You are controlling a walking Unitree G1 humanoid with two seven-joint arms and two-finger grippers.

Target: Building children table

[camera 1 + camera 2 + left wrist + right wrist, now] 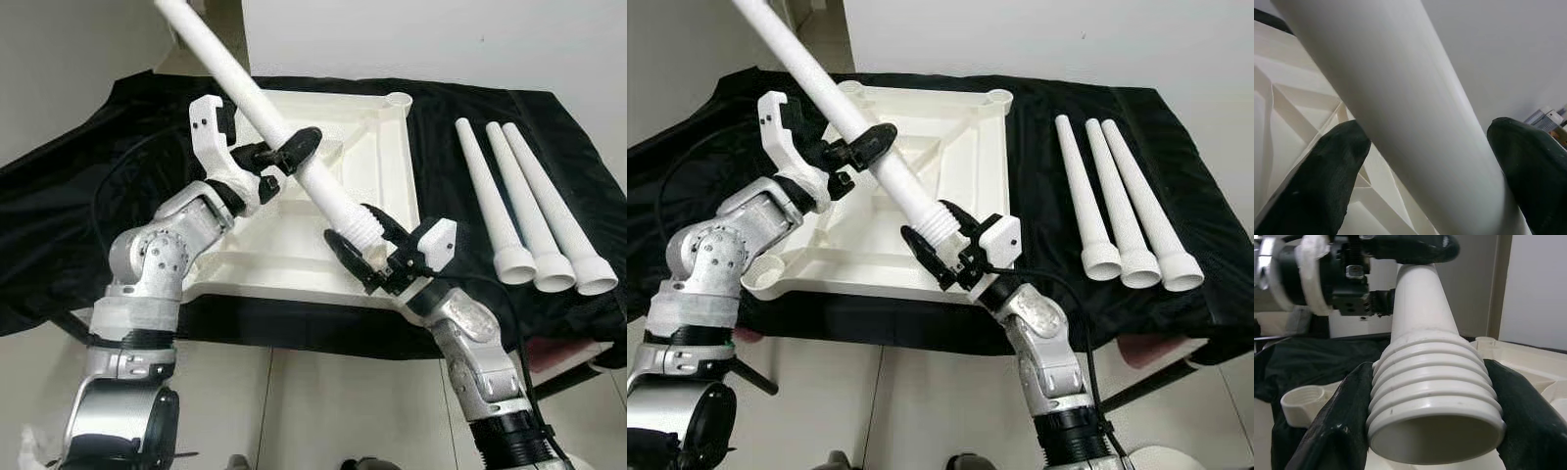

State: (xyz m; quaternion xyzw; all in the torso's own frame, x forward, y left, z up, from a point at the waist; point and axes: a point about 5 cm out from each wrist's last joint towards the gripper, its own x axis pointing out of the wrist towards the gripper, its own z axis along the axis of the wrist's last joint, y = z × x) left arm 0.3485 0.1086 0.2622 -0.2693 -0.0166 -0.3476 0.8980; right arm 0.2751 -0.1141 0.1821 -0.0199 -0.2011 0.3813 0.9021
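A long white table leg (257, 105) slants over the upturned white tabletop (392, 166), which lies on a black cloth. My left gripper (286, 154) is shut on the leg's middle, its fingers (1327, 181) on either side of the tube. My right gripper (365, 247) is shut on the leg's threaded end (1432, 401), low near the tabletop's front edge. The leg's thin end points up and away to the left. A threaded socket (1303, 401) shows at a tabletop corner.
Three more white legs (534, 211) lie side by side on the black cloth (88, 186) to the right of the tabletop. A white wall stands behind the table. Pale tiled floor (313, 411) lies in front of it.
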